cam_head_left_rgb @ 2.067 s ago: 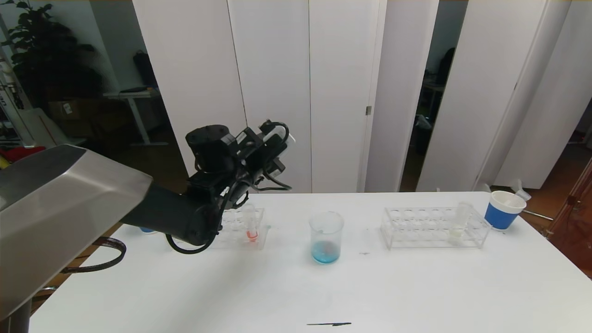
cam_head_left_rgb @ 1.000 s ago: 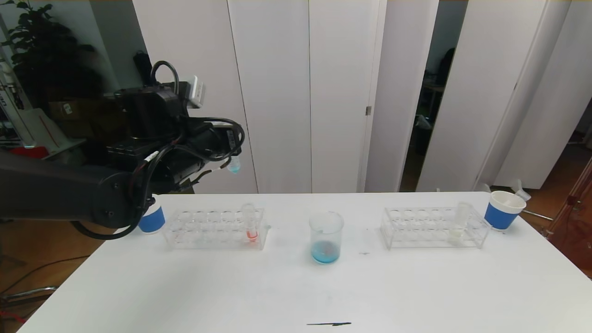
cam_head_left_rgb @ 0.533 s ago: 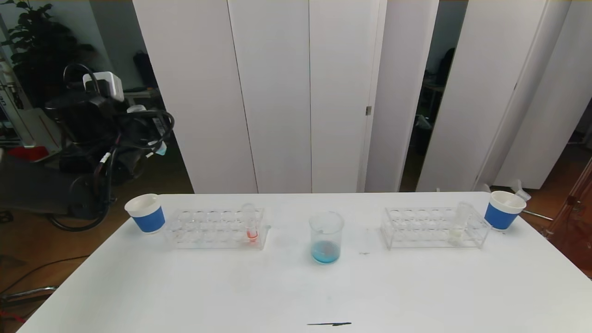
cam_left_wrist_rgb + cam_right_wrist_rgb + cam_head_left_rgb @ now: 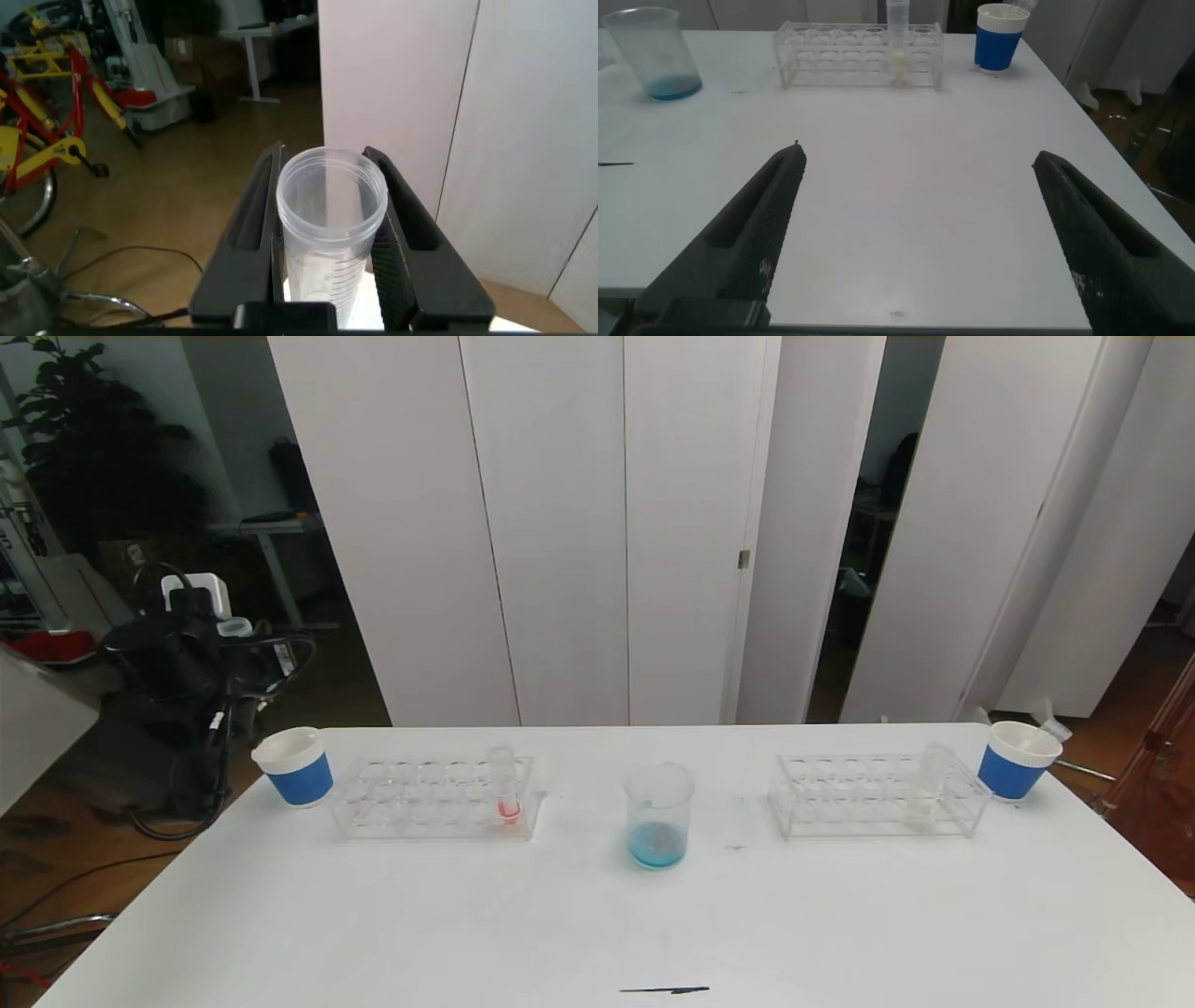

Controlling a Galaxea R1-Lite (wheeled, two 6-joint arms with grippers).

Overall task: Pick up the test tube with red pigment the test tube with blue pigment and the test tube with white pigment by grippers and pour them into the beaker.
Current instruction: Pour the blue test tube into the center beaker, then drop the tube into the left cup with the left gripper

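Racks number two on the table (image 4: 579, 933): the left rack (image 4: 434, 798) holds one red tube (image 4: 505, 786), the right rack (image 4: 878, 793) one white tube (image 4: 924, 786). Cups number two as well, a left cup (image 4: 295, 766) beside the left rack and a right cup (image 4: 1016, 759) beside the right one. Between the racks stands one beaker (image 4: 658, 816) with blue liquid at its bottom. Off the table's left edge, above the left cup, the left gripper (image 4: 327, 229) is clamped on an upright, nearly drained blue tube (image 4: 329, 224), whose lower end is cut off in the wrist view. The right gripper (image 4: 915, 224) hangs over the table's near right part, jaws wide apart and empty; the head view does not show it.
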